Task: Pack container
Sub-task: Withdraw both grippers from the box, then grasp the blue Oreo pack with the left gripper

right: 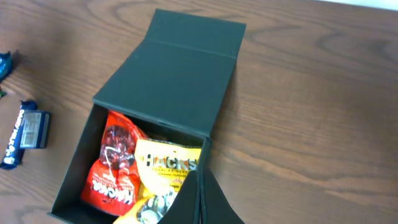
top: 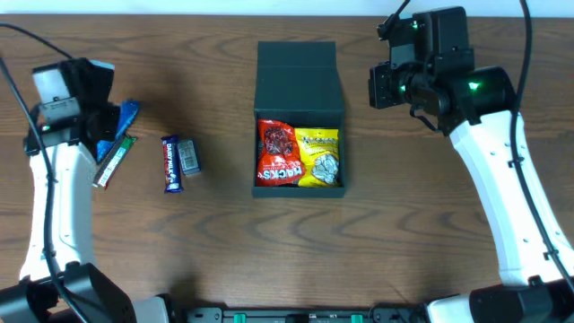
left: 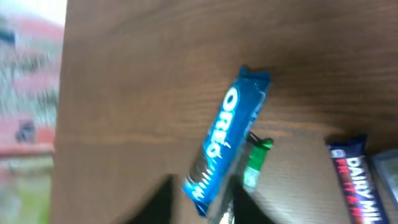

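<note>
1. Hovering over the left side of the table (top: 430,233), the left gripper (left: 200,204) had its 2 dark fingers (left: 160,200) well above a blue Oreo packet (left: 227,137). They were not pinching it or standing around it.
2. Right against that packet lay a thin green-ended packet (left: 255,162), its top tucked just beside the Oreo's edge.
3. A little further toward the middle sat a blue Dairy Milk bar (top: 170,164), with a small grey-blue packet (top: 189,156) touching its side, both flat on the wood.
4. Over on the other side, the right gripper (right: 200,199) was closed tight, its 2 fingers pressed into a single dark wedge with nothing between them. It was held above the table near the box's right corner.
5. The container (right: 76,168) sat in the middle of the table, well apart from the loose snacks on the left. Its hinged lid (right: 171,81) was thrown back and lying flat on the far side.
6. Inside it, 2 packets lay side by side and touching: a red Hacks packet (top: 278,152) on the left and a yellow Hacks packet (top: 321,157) on the right, together filling most of the floor.
</note>
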`<state>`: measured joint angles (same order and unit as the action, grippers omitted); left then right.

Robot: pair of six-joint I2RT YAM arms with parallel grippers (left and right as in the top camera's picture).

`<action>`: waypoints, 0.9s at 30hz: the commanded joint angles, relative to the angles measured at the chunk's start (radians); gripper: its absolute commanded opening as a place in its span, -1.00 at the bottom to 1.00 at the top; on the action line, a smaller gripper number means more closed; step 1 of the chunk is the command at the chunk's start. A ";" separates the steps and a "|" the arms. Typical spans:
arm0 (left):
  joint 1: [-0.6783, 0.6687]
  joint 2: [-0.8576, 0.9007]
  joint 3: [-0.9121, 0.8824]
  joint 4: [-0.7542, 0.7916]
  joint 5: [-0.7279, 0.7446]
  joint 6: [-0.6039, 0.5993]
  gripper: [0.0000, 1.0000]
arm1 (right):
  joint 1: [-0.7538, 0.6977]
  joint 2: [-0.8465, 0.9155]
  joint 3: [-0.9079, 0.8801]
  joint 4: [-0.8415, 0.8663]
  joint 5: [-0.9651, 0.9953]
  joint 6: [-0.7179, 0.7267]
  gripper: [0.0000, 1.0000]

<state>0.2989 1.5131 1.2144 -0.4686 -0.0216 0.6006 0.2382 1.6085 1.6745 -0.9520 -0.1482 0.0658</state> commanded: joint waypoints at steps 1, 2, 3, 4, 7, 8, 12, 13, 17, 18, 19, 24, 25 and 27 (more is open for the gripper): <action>0.038 0.047 0.012 0.021 0.121 0.155 -0.47 | -0.005 -0.004 -0.002 -0.010 0.002 0.013 -0.97; 0.045 0.065 0.012 0.036 0.124 0.155 -0.26 | -0.005 -0.004 -0.002 -0.011 0.002 0.018 -0.97; 0.051 0.084 0.012 0.048 0.124 0.155 -0.14 | -0.005 -0.004 -0.002 -0.013 0.002 0.024 -0.97; 0.055 0.104 0.012 0.059 0.124 0.155 0.01 | -0.005 -0.004 -0.002 -0.013 0.002 0.030 -0.97; 0.061 0.182 0.012 0.098 0.123 0.155 0.37 | -0.005 -0.004 -0.002 -0.024 0.002 0.051 -0.97; 0.061 0.207 0.012 0.111 0.123 0.155 0.39 | -0.005 -0.004 -0.002 -0.029 0.002 0.056 -0.97; 0.061 0.286 0.012 0.153 0.126 0.155 0.43 | -0.005 -0.004 -0.002 -0.041 0.002 0.078 -0.97; 0.061 0.301 0.013 0.157 0.127 0.155 0.44 | -0.005 -0.004 -0.002 -0.043 0.002 0.082 -0.97; 0.062 0.352 0.012 0.168 0.126 0.156 0.47 | -0.004 -0.004 -0.002 -0.051 0.003 0.106 -0.97; 0.062 0.364 0.013 0.177 0.126 0.158 0.47 | -0.003 -0.004 -0.002 -0.052 0.003 0.106 -0.97; 0.062 0.374 0.012 0.185 0.123 0.159 0.47 | -0.003 -0.004 -0.002 -0.052 0.003 0.106 -0.97; 0.062 0.408 0.013 0.214 0.124 0.159 0.47 | -0.002 -0.004 -0.002 -0.051 0.003 0.117 -0.97; 0.062 0.414 0.013 0.215 0.124 0.159 0.47 | -0.001 -0.004 -0.002 -0.051 0.003 0.117 -0.97; 0.062 0.430 0.012 0.216 0.124 0.159 0.50 | -0.001 -0.004 -0.002 -0.051 0.003 0.121 -0.97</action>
<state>0.3565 1.9148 1.2144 -0.2565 0.0982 0.7418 0.2382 1.6085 1.6745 -1.0023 -0.1482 0.1673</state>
